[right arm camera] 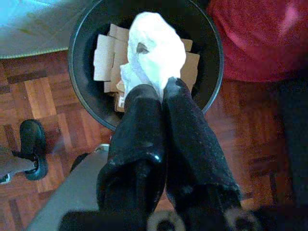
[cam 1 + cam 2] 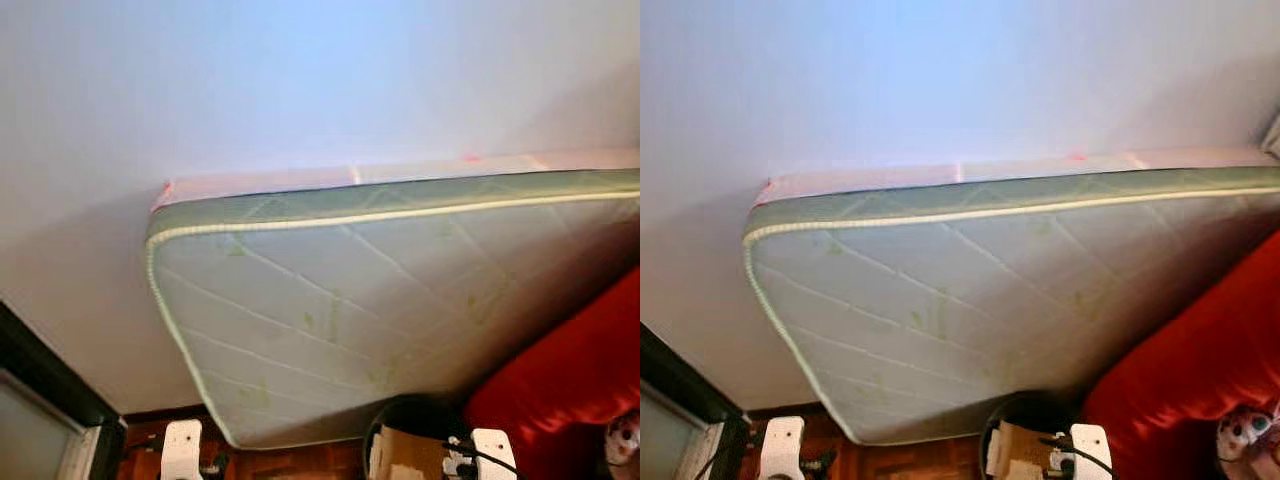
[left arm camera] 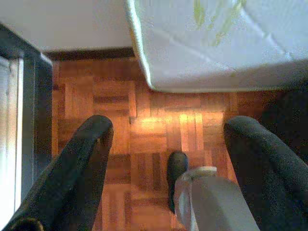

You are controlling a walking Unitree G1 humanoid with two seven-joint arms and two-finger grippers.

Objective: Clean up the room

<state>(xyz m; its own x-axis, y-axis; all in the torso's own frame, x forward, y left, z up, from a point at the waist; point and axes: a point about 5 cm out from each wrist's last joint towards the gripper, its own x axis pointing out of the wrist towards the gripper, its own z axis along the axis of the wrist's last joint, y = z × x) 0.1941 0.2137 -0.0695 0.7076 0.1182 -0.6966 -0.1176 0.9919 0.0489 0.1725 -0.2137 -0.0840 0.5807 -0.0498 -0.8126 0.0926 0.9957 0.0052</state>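
Right gripper [image 1: 161,89] pressed together on a crumpled white paper wad [image 1: 154,48], held just above a round black bin [image 1: 211,62]

Inside the bin, flat brown cardboard pieces [image 1: 103,60], under the white wad

Left gripper [image 3: 166,130] spread wide, nothing between the two black fingers [image 3: 77,163], hanging over the brown wooden block floor [image 3: 144,130]

Down on that floor, a black robot foot [image 3: 177,168] with a grey leg above it

Same bin low in the head views, dark and round [image 2: 400,415], with cardboard showing inside

Just right of the bin, a big soft red cushion [image 2: 570,385], touching or nearly touching the bin, hard to tell which

At the far right edge beside the red cushion, a small white toy-like thing [image 2: 1240,432], too blurry to tell more

Behind the bin, a large pale quilted mattress with a green edge band [image 2: 340,310], standing tilted on the floor and leaning back on the white wall [image 2: 300,80]

Far left, a dark door frame [image 2: 45,385] against the wall
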